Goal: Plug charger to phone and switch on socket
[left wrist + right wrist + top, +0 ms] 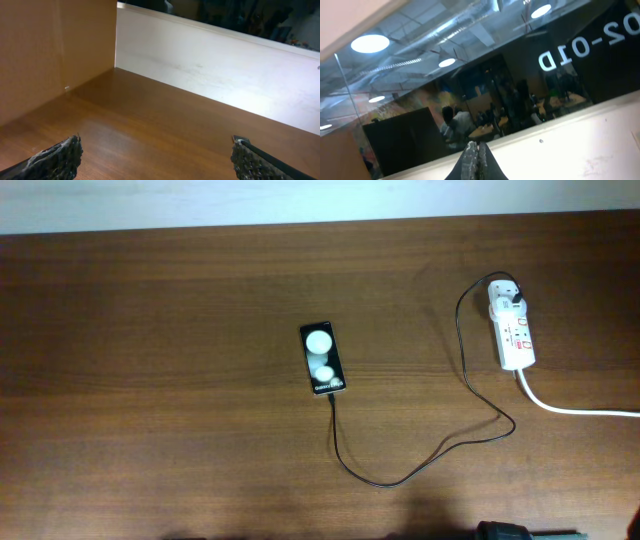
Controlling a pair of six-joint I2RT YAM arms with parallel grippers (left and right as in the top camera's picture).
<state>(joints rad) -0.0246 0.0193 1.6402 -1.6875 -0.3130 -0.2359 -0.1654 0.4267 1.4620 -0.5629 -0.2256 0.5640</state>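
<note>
White socket (514, 330), long axis front-to-back, lies nearer the right gripper (476, 159), pinched closed and aimed upward; left gripper (155, 157) gapes wide.

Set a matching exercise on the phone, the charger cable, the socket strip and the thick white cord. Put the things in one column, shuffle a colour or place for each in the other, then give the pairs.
Things:
1. phone
2. charger cable
3. socket strip
4. thick white cord

Descriptions:
A. white with red marks, at the right
B. flat and black with two white round spots, near the middle
C. thin and black, looping from the phone's end to the strip
D. white, running off the right edge of the overhead view

Pairs: 1-B, 2-C, 3-A, 4-D
</note>
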